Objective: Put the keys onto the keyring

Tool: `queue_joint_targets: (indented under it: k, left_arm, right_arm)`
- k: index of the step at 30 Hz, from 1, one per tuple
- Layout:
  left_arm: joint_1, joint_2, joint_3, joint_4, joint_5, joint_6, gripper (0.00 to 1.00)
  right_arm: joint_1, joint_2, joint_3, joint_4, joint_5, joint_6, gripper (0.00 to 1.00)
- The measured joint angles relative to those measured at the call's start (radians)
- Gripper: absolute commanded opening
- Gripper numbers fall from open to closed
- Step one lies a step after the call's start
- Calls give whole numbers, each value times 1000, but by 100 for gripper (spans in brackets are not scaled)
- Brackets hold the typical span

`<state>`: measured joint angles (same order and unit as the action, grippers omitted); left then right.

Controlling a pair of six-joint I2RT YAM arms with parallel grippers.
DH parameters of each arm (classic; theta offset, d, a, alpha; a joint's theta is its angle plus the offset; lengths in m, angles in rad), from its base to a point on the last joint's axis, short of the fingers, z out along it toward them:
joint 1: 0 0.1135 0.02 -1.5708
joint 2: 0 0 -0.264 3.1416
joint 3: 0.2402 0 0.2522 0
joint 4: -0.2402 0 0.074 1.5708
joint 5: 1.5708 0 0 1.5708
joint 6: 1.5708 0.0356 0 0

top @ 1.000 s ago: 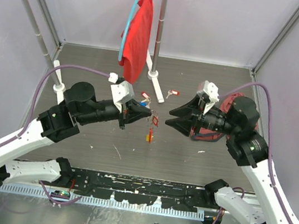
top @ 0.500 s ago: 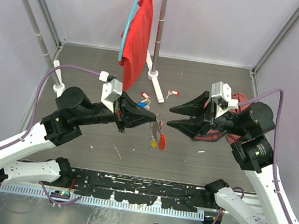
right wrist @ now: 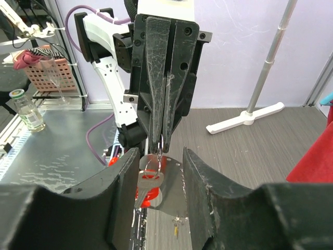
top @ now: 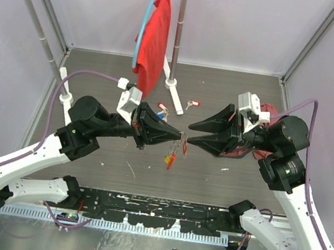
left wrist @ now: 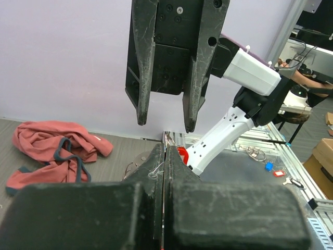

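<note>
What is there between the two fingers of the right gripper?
The keyring, hanging from the shut left gripper; the right wrist view shows it.

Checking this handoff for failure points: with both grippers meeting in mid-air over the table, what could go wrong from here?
The shut left gripper pinches the thin silvery chain keyring, with its red plastic piece, only at its fingertips; a nudge could drop it. The open right gripper straddles that spot, tips almost touching the left's, so closing may clash fingers. It may also catch the hanging yellow-tagged key instead.
</note>
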<state>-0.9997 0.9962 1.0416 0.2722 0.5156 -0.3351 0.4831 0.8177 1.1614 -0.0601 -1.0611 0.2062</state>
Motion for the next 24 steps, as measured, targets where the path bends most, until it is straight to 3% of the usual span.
queue_joint_targets:
  k: [24]
  left_arm:
    - [-12,24,4,24,14,-10,0]
  right_arm:
    - [0,1,-18,-32,-24,2,31]
